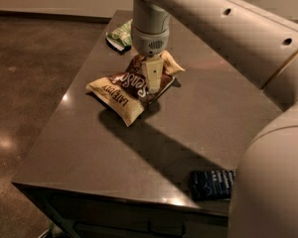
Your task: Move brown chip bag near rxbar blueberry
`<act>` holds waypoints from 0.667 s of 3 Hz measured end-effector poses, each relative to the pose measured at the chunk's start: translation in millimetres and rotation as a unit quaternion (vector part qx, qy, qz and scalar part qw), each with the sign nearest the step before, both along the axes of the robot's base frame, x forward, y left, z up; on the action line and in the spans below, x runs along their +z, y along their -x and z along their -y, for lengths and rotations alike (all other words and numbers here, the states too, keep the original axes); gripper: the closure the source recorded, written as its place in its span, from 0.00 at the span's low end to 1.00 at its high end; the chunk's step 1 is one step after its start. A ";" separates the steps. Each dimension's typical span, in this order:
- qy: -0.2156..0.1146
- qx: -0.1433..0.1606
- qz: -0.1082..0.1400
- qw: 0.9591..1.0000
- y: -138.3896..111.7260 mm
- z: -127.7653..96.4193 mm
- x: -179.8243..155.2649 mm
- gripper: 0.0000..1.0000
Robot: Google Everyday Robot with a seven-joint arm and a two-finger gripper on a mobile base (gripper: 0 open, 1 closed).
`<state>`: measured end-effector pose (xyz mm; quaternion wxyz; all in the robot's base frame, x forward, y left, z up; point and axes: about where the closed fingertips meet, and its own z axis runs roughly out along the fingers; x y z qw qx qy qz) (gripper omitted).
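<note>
Dim, warm light from above. Small glare spots on table (114, 148) and floor (30, 83). Dark shadow spreading from gripper (152, 81), low over bag (121, 90), toward near right.

arm (223, 29): beige, dark round holes | claw (152, 87): cream, below grey wrist (150, 31)

A dark brown table (208, 123) with a smooth, faintly glossy top carries three things. The brown chip bag (120, 92) lies crumpled toward the far left, with the gripper (152, 79) directly over its dark middle. A small green bag (120, 34) sits at the far edge, near the chip bag. The rxbar blueberry (212, 184) (flat, dark navy) lies at the near edge, well apart from both.
</note>
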<state>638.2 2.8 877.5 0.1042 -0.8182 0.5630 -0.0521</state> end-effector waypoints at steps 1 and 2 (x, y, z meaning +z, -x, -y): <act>0.004 0.013 -0.002 1.000 3.0 0.7 -1.7 0.47; -0.002 0.014 -0.003 1.000 8.0 8.4 0.8 0.70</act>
